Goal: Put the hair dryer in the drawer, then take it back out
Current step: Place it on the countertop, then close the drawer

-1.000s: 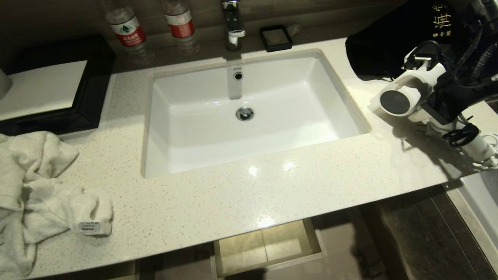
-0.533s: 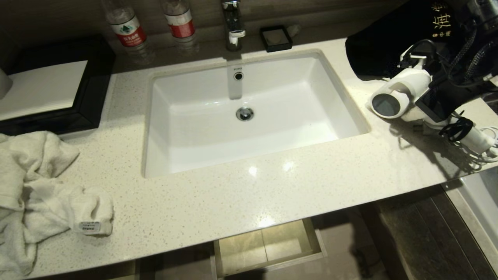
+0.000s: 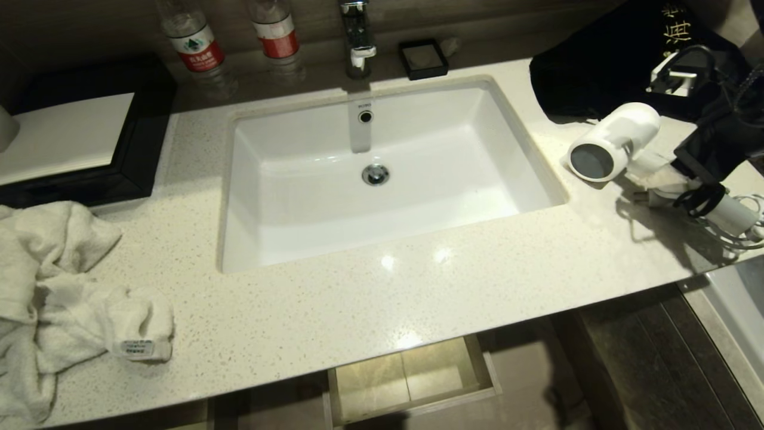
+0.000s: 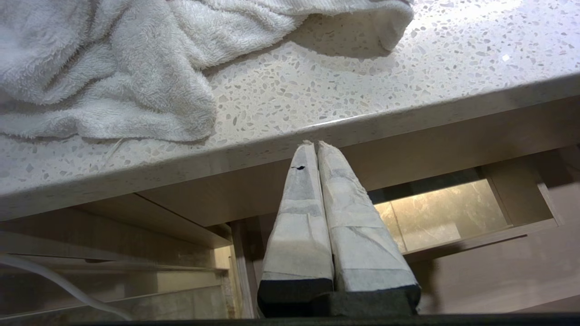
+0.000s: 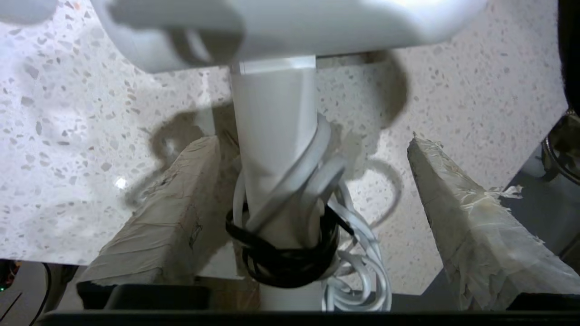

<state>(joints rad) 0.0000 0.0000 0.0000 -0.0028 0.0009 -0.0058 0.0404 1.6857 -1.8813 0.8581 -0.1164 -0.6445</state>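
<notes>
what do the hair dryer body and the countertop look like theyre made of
Hair dryer: probably smooth white moulded plastic, with a soft even sheen and a dark grey end. Countertop: polished speckled stone or quartz composite, pale with fine flecks and glossy light reflections.

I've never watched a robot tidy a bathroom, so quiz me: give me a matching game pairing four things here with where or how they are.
Things:
1. hair dryer
2. drawer
3. right hand
4. left hand

States:
A. pulled open below the countertop
B. shut, low by the counter edge
C. lying on the countertop right of the sink
D. open, fingers either side of the dryer's handle

Pairs: 1-C, 2-A, 3-D, 4-B
</notes>
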